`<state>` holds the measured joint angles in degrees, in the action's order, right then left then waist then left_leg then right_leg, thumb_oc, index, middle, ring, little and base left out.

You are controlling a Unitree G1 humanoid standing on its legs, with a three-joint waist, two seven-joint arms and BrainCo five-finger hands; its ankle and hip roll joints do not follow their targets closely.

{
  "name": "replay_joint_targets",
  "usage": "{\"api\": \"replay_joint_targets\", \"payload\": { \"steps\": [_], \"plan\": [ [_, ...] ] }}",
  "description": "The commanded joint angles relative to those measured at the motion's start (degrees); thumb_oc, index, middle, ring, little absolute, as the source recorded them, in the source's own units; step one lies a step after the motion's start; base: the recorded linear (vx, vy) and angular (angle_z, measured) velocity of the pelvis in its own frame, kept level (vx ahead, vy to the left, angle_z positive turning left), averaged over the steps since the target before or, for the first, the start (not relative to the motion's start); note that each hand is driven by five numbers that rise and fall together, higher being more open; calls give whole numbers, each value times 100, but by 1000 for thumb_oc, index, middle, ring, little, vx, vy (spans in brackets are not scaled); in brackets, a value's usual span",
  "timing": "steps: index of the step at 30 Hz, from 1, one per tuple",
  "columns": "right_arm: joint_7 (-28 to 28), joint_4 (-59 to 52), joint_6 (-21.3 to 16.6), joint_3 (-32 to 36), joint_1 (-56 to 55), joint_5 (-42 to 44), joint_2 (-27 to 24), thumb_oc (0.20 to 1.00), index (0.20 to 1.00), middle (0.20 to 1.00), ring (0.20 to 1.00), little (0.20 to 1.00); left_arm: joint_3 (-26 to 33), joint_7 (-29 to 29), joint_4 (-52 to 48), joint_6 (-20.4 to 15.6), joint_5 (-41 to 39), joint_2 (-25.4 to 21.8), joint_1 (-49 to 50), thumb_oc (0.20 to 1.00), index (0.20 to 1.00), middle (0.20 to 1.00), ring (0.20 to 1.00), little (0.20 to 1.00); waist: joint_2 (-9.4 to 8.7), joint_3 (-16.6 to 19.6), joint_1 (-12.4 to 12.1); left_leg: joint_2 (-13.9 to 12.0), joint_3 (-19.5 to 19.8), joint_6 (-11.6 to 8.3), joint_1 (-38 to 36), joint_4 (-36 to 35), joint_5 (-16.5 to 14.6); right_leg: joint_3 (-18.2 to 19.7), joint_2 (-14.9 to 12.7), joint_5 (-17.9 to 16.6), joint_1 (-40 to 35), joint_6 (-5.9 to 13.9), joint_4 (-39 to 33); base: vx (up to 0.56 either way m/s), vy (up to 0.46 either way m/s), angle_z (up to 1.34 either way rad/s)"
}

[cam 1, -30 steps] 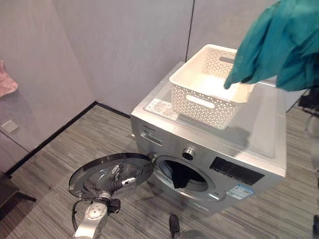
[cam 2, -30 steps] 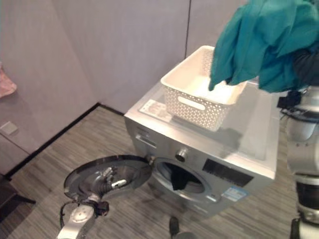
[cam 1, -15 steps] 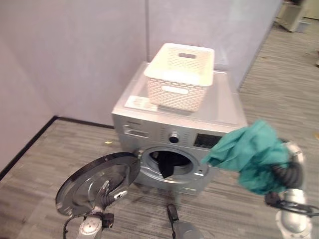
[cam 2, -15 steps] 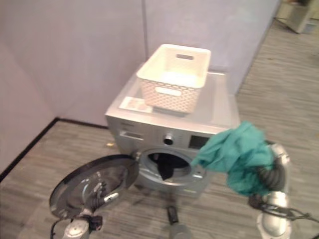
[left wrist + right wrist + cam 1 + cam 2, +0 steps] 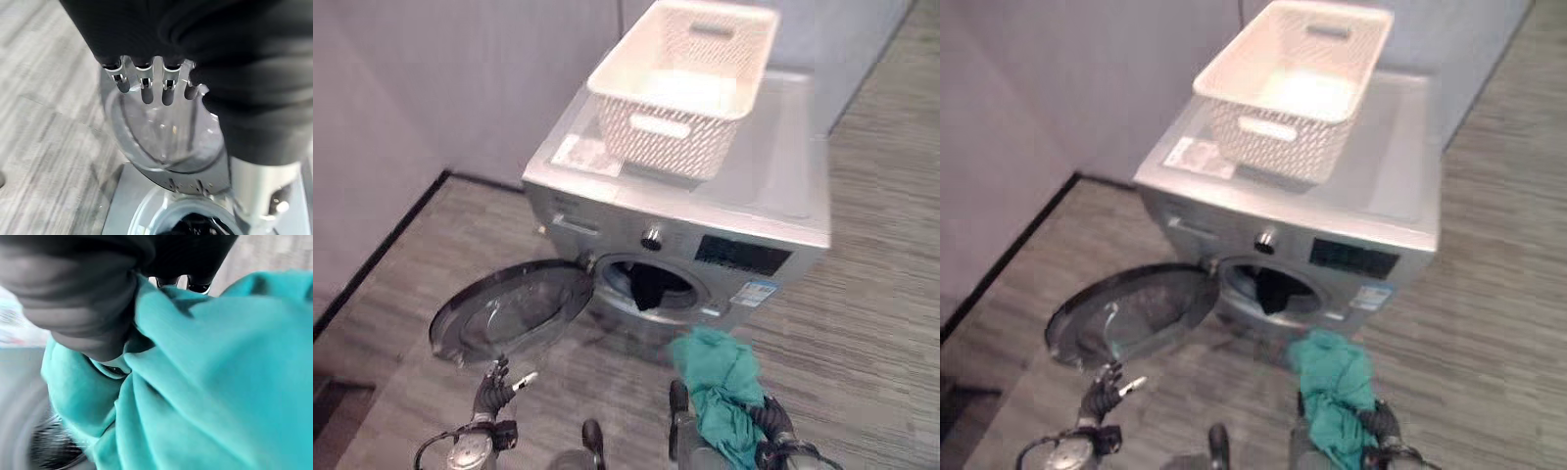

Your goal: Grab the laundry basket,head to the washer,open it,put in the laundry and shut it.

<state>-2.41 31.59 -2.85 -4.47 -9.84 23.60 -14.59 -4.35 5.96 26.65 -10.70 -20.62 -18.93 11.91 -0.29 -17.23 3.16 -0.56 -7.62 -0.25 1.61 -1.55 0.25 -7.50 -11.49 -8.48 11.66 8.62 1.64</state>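
Now right robot hand [image 5: 98, 308] gripping teal cloth [image 5: 720, 392]

Right hand [image 5: 773, 423] fingers clenched; left hand [image 5: 494, 382] fingers straight

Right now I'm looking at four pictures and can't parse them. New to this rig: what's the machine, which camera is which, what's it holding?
It is a two-legged humanoid robot doing laundry. The two wide pictures come from a stereo camera on its head, looking down. They show a silver washer with its round door swung open and a dark garment in the drum opening. A white laundry basket sits on top of the washer.

The two close-up pictures come from cameras on the wrists. The right hand is curled round a teal cloth, low in front of the washer. The left hand has straight fingers, holds nothing, and hangs by the open door.
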Motion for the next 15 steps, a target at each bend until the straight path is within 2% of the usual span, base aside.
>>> {"api": "replay_joint_targets", "payload": {
  "steps": [1, 2, 4, 5, 6, 7, 10, 11, 15],
  "plan": [
    [-489, -69, -491, -183, 808, 463, 368, 200, 200, 200, 200, 200, -6, 123, -281, -431, -389, -163, -389, 1000, 1000, 1000, 1000, 1000, -18, -195, -77, 494, 313, 391, 399, 390, -647, 14, -787, -583, 407, 371, -234, -178, -42, 88],
    [-592, 107, -548, -227, 1070, 525, 407, 200, 200, 200, 200, 200, -82, 136, -317, -461, -441, -134, -431, 1000, 1000, 1000, 1000, 1000, 38, -260, -114, 503, 334, 381, 524, 425, -621, -29, -813, -584, 460, 365, -243, -180, -44, 67],
    [-1043, 923, -790, -164, 2131, 1046, 688, 200, 200, 200, 200, 200, -564, 181, -447, -531, -637, -34, -659, 1000, 1000, 1000, 1000, 1000, 385, -519, -286, 531, 499, 296, 1034, 483, -442, -196, -873, -555, 655, 331, -274, -187, -51, 42],
    [-1141, 1070, -883, -87, 2387, 1255, 751, 200, 200, 200, 200, 200, -698, 185, -529, -554, -679, -42, -708, 1000, 1000, 1000, 1000, 1000, 480, -571, -327, 540, 551, 264, 1177, 480, -399, -251, -892, -543, 715, 324, -273, -167, -71, 65],
    [-1346, 1411, -993, 120, 2831, 1490, 761, 200, 200, 200, 200, 200, -962, 146, -640, -595, -772, -23, -799, 1000, 1000, 1000, 1000, 1000, 707, -648, -430, 556, 669, 202, 1428, 457, -293, -386, -949, -479, 822, 311, -266, -102, -73, 62],
    [-1438, 1514, -1054, 221, 3015, 1524, 715, 200, 200, 200, 200, 200, -1070, 121, -724, -614, -810, -27, -809, 1000, 1000, 1000, 1000, 1000, 819, -680, -474, 555, 732, 173, 1506, 436, -270, -449, -954, -431, 861, 305, -231, -96, -73, 68],
    [-1823, 1960, -1332, 821, 3841, 1845, 357, 200, 200, 200, 200, 200, -1434, 78, -811, -645, -937, 10, -948, 1000, 1000, 1000, 1000, 1000, 1141, -757, -653, 607, 907, 110, 1795, 364, -142, -643, -1001, -334, 1011, 282, -148, -65, -58, 54],
    [-2058, 2203, -1521, 1205, 4333, 2067, -28, 200, 200, 200, 200, 200, -1598, 65, -889, -650, -911, -45, -1018, 1000, 1000, 1000, 1000, 1000, 1349, -804, -776, 646, 978, 86, 1912, 302, -74, -708, -1022, -282, 1086, 284, -115, -52, -70, 38],
    [-2349, 2155, -1835, 1664, 4814, 2339, -692, 200, 200, 200, 200, 200, -1844, 49, -841, -632, -843, -52, -1207, 1000, 1000, 1000, 1000, 1000, 1655, -893, -891, 698, 1065, 23, 2084, 203, 27, -756, -1066, -173, 1245, 290, -16, -23, -42, 29]
  ]
}}
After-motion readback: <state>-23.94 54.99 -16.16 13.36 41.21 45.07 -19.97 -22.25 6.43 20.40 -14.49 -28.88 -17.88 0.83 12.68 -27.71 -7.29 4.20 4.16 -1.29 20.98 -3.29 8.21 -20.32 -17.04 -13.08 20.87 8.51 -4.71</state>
